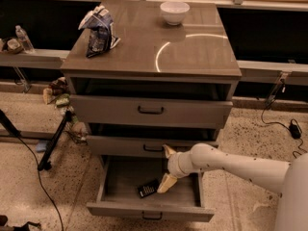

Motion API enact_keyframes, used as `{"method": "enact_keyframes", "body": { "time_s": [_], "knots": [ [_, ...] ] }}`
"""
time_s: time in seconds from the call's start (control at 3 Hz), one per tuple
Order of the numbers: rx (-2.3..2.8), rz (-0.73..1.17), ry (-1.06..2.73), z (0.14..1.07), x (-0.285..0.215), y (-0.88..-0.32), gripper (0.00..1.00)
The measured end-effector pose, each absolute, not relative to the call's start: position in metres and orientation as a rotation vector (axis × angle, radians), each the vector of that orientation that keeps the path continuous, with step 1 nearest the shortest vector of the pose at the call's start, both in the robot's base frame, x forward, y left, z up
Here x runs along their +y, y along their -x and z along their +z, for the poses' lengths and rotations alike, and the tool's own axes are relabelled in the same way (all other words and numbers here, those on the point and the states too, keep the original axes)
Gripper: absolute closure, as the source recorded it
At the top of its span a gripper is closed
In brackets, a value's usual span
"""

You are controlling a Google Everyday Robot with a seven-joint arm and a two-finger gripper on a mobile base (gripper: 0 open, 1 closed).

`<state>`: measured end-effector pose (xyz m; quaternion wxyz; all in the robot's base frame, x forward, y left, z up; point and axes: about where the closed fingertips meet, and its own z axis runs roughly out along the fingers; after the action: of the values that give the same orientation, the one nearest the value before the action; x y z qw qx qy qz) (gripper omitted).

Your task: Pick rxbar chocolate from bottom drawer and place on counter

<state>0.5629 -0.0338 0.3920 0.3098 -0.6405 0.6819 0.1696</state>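
Observation:
The bottom drawer [113,177] is pulled open and shows its grey wood-grain floor. The rxbar chocolate [147,188], a small flat black wrapper, lies on the drawer floor near the middle. My gripper [167,168] hangs over the open drawer, just right of the bar, at the end of the white arm that reaches in from the right. Its two pale fingers are spread apart, one [169,151] up by the middle drawer front, the other [165,184] down beside the bar. It holds nothing. The counter [192,47] is the glossy grey-brown cabinet top with a curved reflection.
A blue-and-white chip bag [98,30] lies at the counter's left. A white bowl [174,12] stands at its back. The two upper drawers [150,110] sit slightly open. A stand and cables [50,146] are on the floor to the left. A water bottle [23,38] stands on the left ledge.

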Motion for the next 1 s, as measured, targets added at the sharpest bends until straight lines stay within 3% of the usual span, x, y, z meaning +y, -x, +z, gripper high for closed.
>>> {"method": "enact_keyframes", "body": {
  "time_s": [1.0],
  "knots": [
    [1.994, 0.529, 1.645, 0.297, -0.073, -0.532, 0.00]
  ]
}}
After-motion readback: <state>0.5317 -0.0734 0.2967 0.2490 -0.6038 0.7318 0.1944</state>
